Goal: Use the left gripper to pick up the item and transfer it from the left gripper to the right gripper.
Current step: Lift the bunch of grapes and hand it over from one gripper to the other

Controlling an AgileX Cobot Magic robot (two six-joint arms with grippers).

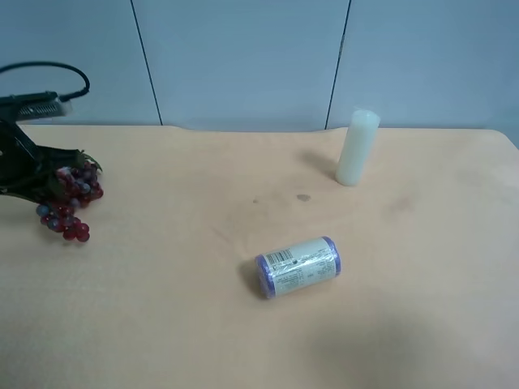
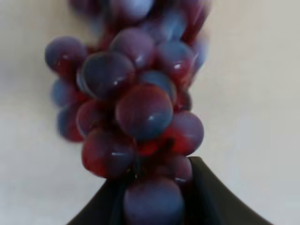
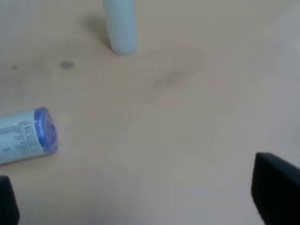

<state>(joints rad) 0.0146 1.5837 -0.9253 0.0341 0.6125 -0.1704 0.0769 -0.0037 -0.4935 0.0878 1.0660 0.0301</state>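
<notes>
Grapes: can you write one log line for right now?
left tool: shut on grapes | right tool: open, empty | handover: not yet done | can: on its side | white cylinder: upright

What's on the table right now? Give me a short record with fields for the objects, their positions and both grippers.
surface: tan table
task item: grape bunch, red and purple, at the exterior high view's left edge
left gripper: closed on the grape bunch
grapes lifted: cannot tell
right gripper: open, nothing between its fingers
canister: on its side near the table's middle, white label, purple ends
white cylinder: upright, near the far edge, apart from the canister
handover: not yet done
</notes>
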